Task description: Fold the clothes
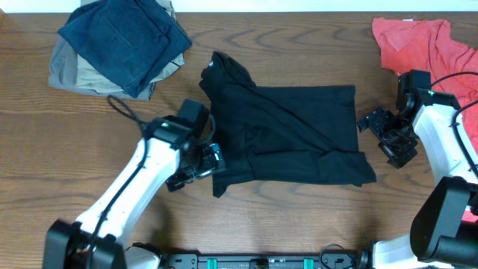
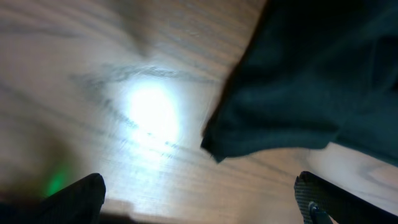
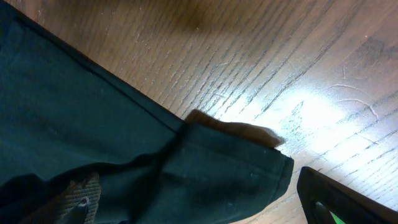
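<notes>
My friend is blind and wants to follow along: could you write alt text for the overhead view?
A black shirt lies partly folded on a wooden table, with the left gripper at its lower left corner and the right gripper at its right edge. Folded navy and tan clothes sit top left, a red garment top right.

Overhead illumination was even and moderately bright; that view was sharp, with soft shadows on the table (image 1: 45,142). My left wrist view was blurred throughout, with 1 strong white glare patch and a green glow at lower left. My right wrist view was sharper, with glare at right; the black garment (image 3: 74,124) showed little detail.
</notes>
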